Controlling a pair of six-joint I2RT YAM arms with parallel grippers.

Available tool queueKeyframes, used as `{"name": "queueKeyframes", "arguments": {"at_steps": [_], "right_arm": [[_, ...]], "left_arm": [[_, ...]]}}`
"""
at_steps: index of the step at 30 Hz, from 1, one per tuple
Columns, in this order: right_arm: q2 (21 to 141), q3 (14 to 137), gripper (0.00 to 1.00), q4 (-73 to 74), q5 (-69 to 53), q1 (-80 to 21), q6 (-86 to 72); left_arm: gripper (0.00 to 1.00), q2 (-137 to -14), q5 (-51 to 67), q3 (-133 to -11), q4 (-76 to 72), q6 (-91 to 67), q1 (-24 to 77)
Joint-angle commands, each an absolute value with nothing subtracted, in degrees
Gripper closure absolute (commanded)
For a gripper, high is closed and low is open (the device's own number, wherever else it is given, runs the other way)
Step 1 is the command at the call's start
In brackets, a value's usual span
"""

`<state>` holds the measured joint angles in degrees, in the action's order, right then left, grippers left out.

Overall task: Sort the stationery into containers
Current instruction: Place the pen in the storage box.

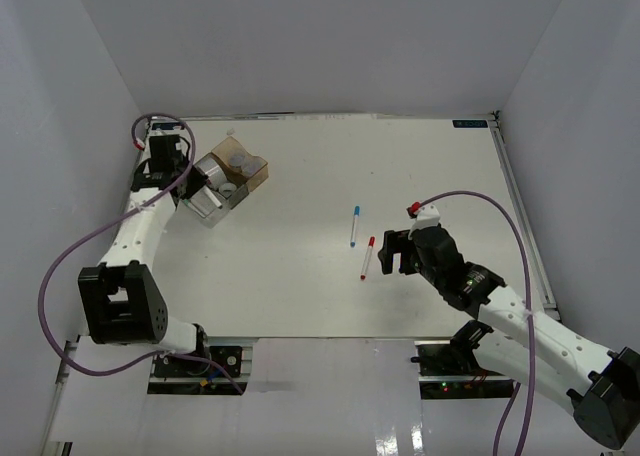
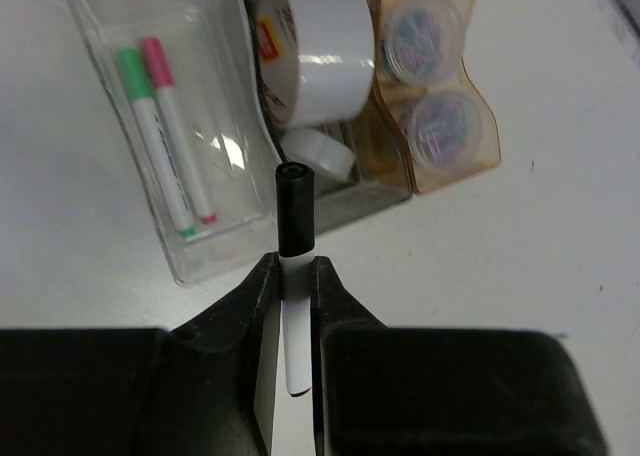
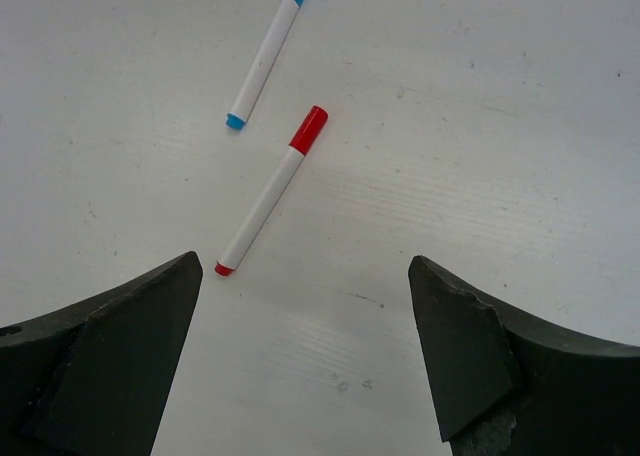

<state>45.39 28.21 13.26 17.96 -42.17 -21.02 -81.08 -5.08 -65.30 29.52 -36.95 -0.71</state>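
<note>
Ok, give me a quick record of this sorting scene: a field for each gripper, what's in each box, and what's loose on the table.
left gripper: shut on black marker, at the boxes' near edge
right gripper: open, near red marker
clear box: green marker, pink marker
middle box: tape ring, small tape roll
amber box: two round tubs
unsorted: blue marker, red marker

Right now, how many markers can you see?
5. The green marker and pink marker lie in the clear box, the left gripper holds the black marker, and the blue marker and red marker lie on the table. I see no others.
</note>
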Motion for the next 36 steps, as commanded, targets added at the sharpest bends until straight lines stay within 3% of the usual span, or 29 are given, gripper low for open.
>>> {"name": "queueKeyframes", "arguments": {"at_steps": [1, 16, 23, 27, 36], "right_arm": [[44.0, 27.5, 0.1, 12.0, 19.6, -42.5, -19.8], [43.1, 25.6, 0.1, 12.0, 20.0, -42.5, -18.5], [44.4, 26.4, 0.1, 11.8, 16.9, -42.4, -17.4], [47.7, 28.2, 0.09, 12.0, 15.9, -42.4, -17.6], [58.0, 34.4, 0.04, 12.7, 14.3, -42.5, -19.2]], "left_arm": [[0.93, -84.8, -3.0, -69.7, 31.2, -34.3, -5.4], [0.77, -101.0, -0.1, -80.0, 31.9, -34.9, -10.4], [0.57, -100.0, 2.3, -78.5, 31.9, -34.5, -10.4], [0.4, -98.5, 2.2, -77.3, 32.1, -33.6, -10.4], [0.15, -87.7, 6.8, -74.8, 34.4, -29.2, -10.4]]}}
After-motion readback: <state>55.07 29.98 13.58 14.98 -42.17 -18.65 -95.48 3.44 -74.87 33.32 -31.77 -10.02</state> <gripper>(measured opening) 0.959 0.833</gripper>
